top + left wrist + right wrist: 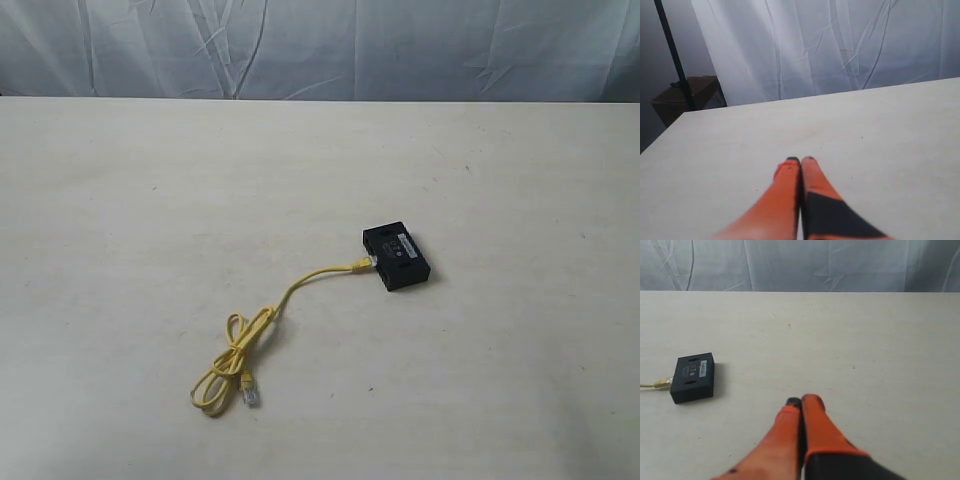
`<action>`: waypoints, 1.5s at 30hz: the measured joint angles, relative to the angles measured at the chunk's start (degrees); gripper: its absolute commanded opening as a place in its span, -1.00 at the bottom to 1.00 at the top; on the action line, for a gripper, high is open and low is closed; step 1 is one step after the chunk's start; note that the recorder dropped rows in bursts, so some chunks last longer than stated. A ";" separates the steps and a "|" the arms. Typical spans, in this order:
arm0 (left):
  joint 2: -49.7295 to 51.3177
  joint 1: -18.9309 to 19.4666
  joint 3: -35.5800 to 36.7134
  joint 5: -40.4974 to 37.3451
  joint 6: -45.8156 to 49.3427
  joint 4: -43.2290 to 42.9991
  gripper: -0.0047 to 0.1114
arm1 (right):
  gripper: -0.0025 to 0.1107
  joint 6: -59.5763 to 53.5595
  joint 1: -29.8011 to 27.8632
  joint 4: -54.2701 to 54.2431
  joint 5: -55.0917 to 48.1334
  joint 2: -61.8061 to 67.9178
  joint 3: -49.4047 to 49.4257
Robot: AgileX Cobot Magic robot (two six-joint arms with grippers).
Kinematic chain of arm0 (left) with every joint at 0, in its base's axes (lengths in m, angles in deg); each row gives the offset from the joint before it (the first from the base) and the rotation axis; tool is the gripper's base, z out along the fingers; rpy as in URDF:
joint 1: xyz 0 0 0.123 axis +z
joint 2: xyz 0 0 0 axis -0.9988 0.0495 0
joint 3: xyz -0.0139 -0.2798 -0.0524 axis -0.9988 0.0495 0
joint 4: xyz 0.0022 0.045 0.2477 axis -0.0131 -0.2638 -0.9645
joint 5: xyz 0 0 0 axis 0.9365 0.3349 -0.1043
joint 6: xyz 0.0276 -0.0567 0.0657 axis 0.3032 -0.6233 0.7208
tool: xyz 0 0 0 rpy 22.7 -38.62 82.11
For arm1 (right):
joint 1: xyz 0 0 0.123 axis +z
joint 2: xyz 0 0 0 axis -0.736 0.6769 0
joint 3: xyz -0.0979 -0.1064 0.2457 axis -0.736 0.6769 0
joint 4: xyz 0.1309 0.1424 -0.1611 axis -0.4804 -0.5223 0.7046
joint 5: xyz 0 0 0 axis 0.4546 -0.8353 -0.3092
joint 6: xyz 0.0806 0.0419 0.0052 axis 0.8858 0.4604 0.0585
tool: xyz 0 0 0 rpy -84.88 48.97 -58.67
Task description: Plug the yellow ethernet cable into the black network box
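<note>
The black network box (396,257) lies flat on the table, right of the middle, with a pale label on top. One plug (364,263) of the yellow ethernet cable (290,293) sits in the box's left side. The cord runs down-left to a looped bundle (230,365) with a loose clear plug (249,390). The right wrist view shows the box (692,376) and the plugged end (661,383). My right gripper (801,401) is shut, empty, well apart from the box. My left gripper (800,159) is shut over bare table. Neither gripper appears in the exterior view.
The pale table (520,380) ends at a far edge against a white wrinkled curtain (320,45). In the left wrist view a dark pole (672,55) and a brown box (682,97) stand beyond the table's far corner.
</note>
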 measured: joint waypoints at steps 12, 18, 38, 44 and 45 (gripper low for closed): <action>-0.03 -0.11 0.00 -2.90 -13.98 -4.09 -0.92 | -0.97 0.00 0.00 -0.11 0.00 0.00 0.05; -0.03 -0.11 0.00 -2.90 -14.58 -4.21 -0.92 | -0.97 0.00 0.00 -0.23 0.00 0.00 0.05; -0.03 -0.11 0.00 -2.90 -14.58 -4.46 -0.92 | -0.97 0.00 0.00 -0.23 0.00 0.00 0.05; -0.03 -0.11 0.00 -2.90 -14.58 -4.46 -0.92 | -0.97 0.00 0.00 -0.23 0.00 0.00 0.05; -0.03 -0.11 0.00 -2.90 -14.58 -4.46 -0.92 | -0.97 0.00 0.00 -0.23 0.00 0.00 0.05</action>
